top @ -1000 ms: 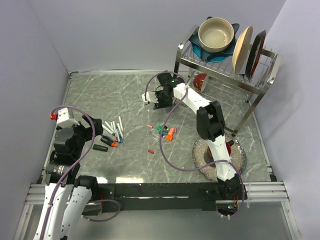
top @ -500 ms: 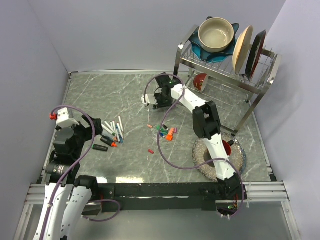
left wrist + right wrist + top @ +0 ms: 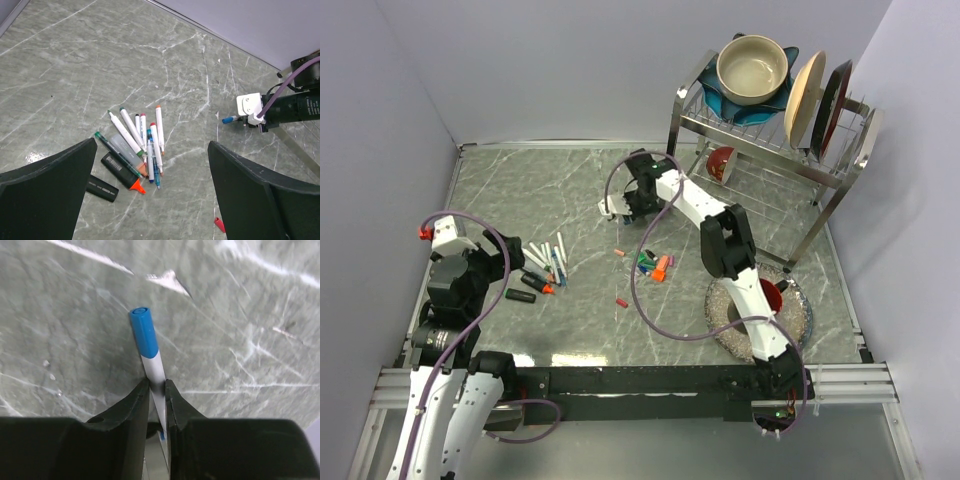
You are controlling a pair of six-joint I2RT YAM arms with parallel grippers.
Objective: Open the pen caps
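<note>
Right pincer pinching the white barrel of a pen, fingers pressed onto it from both sides. Blue cap on the pen's end, sticking out past the fingertips, just over the tabletop. In the top view this pincer sits mid-tabletop toward the far edge. Left pincer spread wide, holding nothing, hanging above a heap of uncapped pens near the left edge. Black highlighter with orange tip lies touching that heap. Loose caps, green, orange, blue and pink, clustered at the tabletop's middle; one red cap apart, nearer the near edge. Dish rack at the far right corner.
</note>
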